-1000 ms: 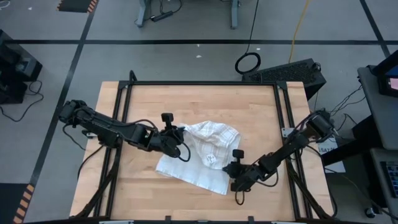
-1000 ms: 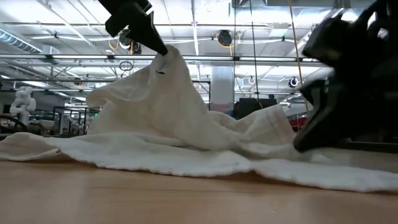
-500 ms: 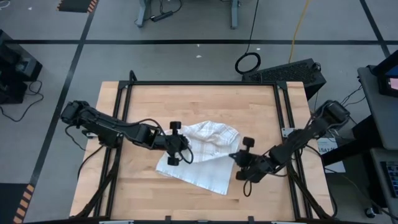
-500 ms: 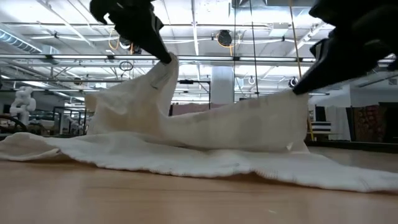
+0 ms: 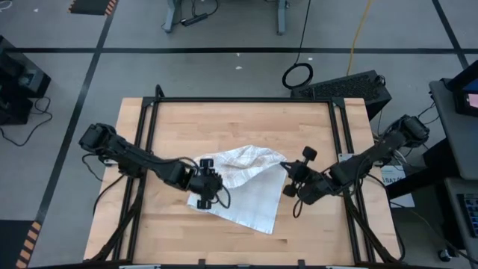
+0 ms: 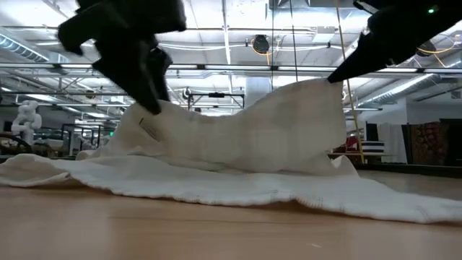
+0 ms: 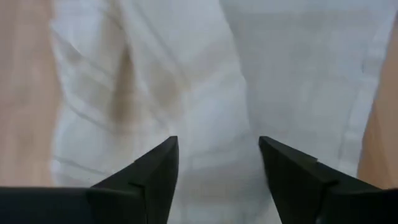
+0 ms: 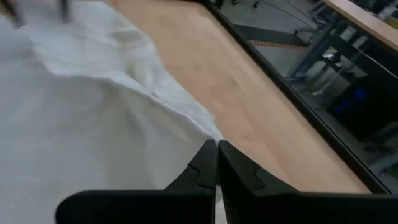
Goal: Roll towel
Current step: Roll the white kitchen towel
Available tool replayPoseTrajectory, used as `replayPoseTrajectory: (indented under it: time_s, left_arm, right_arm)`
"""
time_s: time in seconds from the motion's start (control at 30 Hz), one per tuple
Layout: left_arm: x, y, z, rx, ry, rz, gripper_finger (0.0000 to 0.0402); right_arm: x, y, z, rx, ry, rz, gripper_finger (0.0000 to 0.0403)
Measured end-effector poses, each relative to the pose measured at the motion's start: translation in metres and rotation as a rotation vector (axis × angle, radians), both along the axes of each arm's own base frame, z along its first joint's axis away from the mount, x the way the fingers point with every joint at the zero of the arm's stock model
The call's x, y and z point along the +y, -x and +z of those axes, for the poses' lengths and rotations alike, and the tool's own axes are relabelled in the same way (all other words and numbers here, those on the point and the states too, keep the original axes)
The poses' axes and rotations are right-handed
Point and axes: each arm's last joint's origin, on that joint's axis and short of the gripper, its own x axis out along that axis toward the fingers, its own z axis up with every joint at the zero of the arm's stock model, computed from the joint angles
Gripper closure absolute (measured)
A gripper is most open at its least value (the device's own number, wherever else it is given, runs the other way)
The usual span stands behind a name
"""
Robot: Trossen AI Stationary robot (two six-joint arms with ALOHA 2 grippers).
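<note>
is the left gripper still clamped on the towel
No, in the left wrist view the left gripper has its fingers spread apart above the towel, holding nothing.

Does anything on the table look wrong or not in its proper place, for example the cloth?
The towel is not flat or rolled: it lies crumpled and askew. The right gripper pinches one edge and holds it up like a tent, while the left gripper is open over the opposite side.
</note>
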Motion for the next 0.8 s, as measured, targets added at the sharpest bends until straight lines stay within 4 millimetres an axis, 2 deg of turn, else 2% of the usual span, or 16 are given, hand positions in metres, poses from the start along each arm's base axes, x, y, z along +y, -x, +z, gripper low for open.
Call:
replayPoseTrajectory:
  time_s: [0.07,0.23,0.4,0.53,0.8]
  left_arm:
    - [-0.009,0.008,-0.005,0.027,-0.036,-0.012,0.0175]
    - [-0.022,0.024,-0.001,0.011,-0.156,0.047,0.0195]
    - [-0.029,0.036,0.0,0.024,-0.118,0.135,0.0207]
    - [-0.033,0.035,-0.012,-0.059,-0.091,0.161,0.0213]
    - [-0.022,0.033,-0.037,-0.204,-0.076,0.188,0.0215]
  right_arm:
    - [-0.006,-0.002,0.002,-0.005,0.001,-0.024,0.0403]
    - [-0.024,-0.006,0.003,0.017,0.027,-0.084,0.0403]
    - [-0.045,-0.009,0.008,0.017,0.036,-0.164,0.0403]
    - [-0.053,-0.009,0.011,0.02,0.038,-0.174,0.0403]
    - [-0.061,-0.011,0.011,0.031,0.005,-0.174,0.0402]
